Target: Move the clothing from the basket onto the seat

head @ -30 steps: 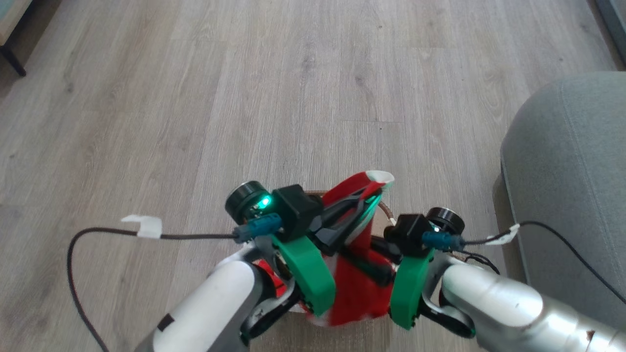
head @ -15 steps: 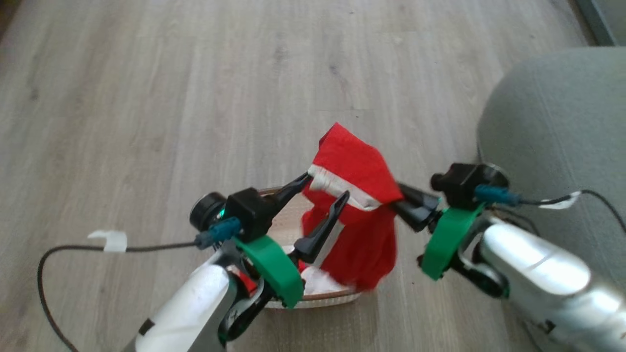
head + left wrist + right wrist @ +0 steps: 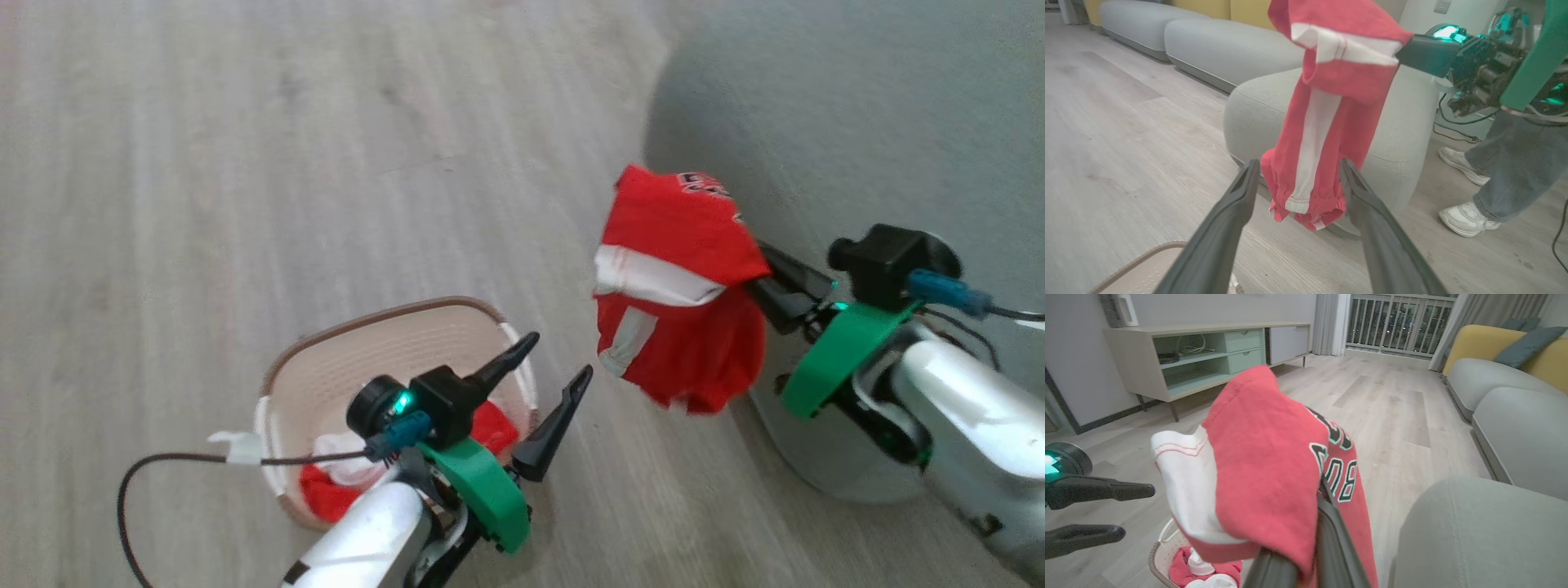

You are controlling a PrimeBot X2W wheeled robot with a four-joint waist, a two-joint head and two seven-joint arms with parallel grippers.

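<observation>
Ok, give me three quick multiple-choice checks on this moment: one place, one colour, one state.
1. The garment in the right end effector is: A hanging in the air beside the seat; B spread on its top; C tucked under it.
2. Its long stripe is: A green; B white; C yellow.
3. The left end effector is: A shut on the garment; B shut, empty; C open, empty.
Answers: 1 A, it dangles from the grip with the seat behind it; 2 B, the left wrist view shows white on red; 3 C, the head view shows its jaws apart, gripping nothing.
</observation>
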